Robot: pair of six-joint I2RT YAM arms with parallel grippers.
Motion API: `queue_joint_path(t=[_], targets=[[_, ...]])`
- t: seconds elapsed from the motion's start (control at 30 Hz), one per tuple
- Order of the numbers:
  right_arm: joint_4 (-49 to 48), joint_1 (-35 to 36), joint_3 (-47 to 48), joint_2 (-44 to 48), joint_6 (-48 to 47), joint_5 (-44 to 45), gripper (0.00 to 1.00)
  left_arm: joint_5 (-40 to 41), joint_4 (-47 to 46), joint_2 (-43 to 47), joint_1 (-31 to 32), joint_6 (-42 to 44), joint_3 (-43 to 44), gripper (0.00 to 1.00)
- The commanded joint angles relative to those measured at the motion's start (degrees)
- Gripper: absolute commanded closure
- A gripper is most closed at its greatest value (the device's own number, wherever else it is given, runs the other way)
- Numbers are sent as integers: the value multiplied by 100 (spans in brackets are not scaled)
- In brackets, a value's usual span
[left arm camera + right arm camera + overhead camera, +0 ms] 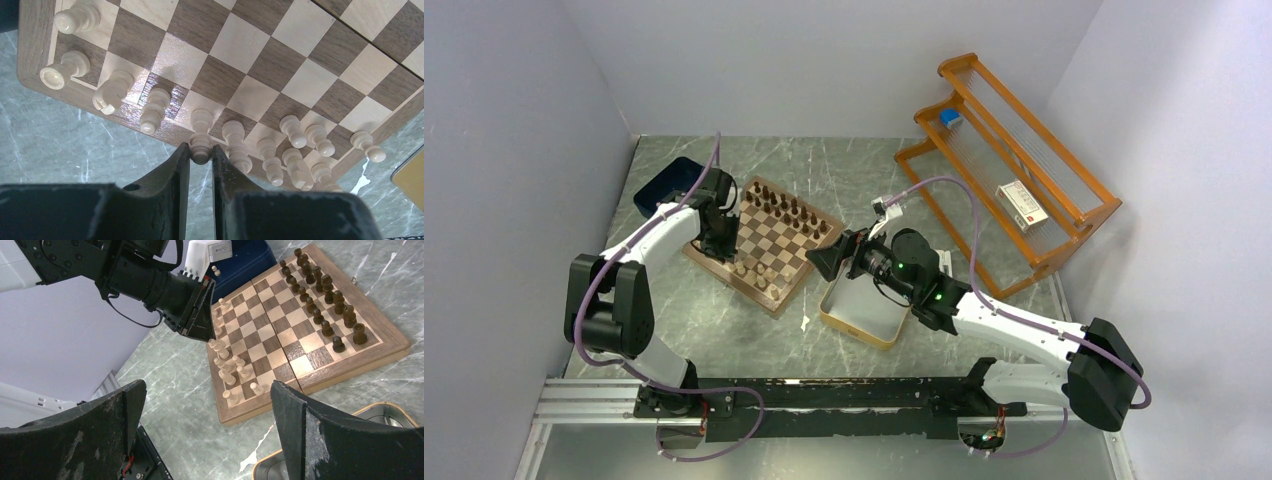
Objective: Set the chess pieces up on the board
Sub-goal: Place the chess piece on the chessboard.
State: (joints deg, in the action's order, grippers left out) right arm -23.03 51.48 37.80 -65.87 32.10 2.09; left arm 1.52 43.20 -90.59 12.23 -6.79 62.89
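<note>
Left gripper (201,151) is clamped on a pale chess piece (201,131).
The piece is located in the edge row of the board (260,65); the right gripper (207,390) is held fully open.

From above, the left gripper's (722,248) fingertips are hidden under its wrist, and the pieces (764,275) are too small to be told apart. In the left wrist view the board (240,40) is cut off at top and right. In the right wrist view the tin (390,412) is cut by the lower edge.
</note>
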Motion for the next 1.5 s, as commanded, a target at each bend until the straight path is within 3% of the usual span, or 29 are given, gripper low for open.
queue_joint_path(t=[0.0,0.43,0.77,0.87,1.0,1.17,1.47], targets=[[-244,-18,-114,57,-1,-41,0,166,65,23,52,-42,63,84],[-264,-20,-149,74,20,-33,0,206,48,25,60,-36,44,82],[138,-16,-5,-74,74,186,0,154,45,171,67,-107,193,68],[361,-16,158,-180,-309,-61,0,62,-2,303,60,-166,289,55],[591,-16,375,-371,-929,-440,1,34,-40,509,60,-237,392,56],[567,-16,544,-833,-1282,-591,13,23,-220,902,60,-393,452,57],[499,-20,1268,-2223,-1648,-899,44,-303,-858,1475,60,-400,101,61]])
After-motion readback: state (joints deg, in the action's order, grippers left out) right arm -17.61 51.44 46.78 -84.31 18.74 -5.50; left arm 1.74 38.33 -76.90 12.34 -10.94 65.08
